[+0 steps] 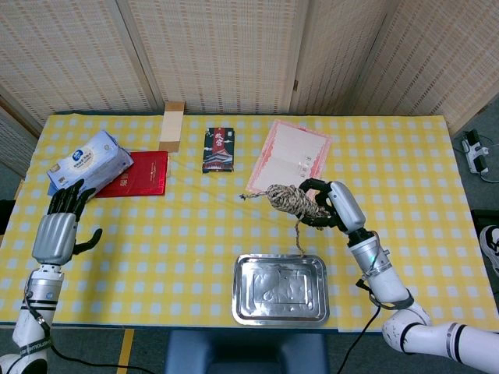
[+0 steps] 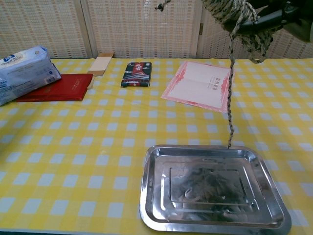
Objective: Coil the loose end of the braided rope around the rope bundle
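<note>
Above checked table [image 1: 390,156], right hand [image 1: 337,206] grips light, limp rope bundle [image 1: 290,200]; spread, empty left hand [image 1: 56,234] should pinch loose end [image 2: 230,112] low.

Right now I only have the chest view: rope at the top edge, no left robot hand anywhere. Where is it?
Observer: The left robot hand hovers near the left edge of the table, fingers spread, holding nothing.
Reviewer: My view crops the other hand. What is holding the rope?
Observer: The right robot hand grips the rope bundle from its right side, above the table.
</note>
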